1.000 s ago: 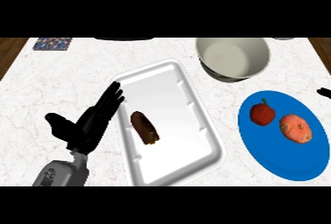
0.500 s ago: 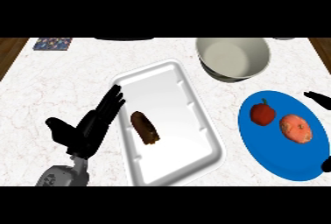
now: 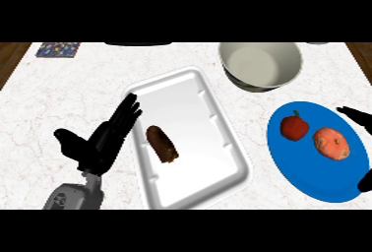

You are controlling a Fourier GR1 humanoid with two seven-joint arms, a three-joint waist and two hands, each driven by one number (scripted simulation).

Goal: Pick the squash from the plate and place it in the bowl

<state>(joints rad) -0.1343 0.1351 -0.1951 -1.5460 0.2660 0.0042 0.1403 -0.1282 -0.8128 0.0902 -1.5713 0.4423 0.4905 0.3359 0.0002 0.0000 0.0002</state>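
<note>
You can see the orange, round, bumpy squash [image 3: 332, 143] lying on the flat blue round plate [image 3: 305, 183], in its right half. Just beside it, to the left, lies a red round fruit with a dark stem [image 3: 294, 128]; the two are near each other, but I cannot tell if they touch.

Your black right hand [image 3: 357, 114] shows only at the right edge of the view. One dark part of it reaches over the upper right rim of the plate, above and to the right of the squash. Another dark part shows at the lower right rim, below the squash. The two parts stand well apart, so the hand is spread and it holds nothing. It does not touch the squash.

The deep, cream-white round bowl [image 3: 251, 81] stands behind the plate, close to its upper left rim.

Your black left hand [image 3: 98, 142] rests at the left, with fingers straight and pointing up and to the right, over the left rim of the white rectangular tray [image 3: 196, 189]. In this tray lies a dark brown long piece of food [image 3: 163, 143], just beside the left hand. The tray is in the middle of the white marbled counter [image 3: 58, 98], well apart from the squash.
</note>
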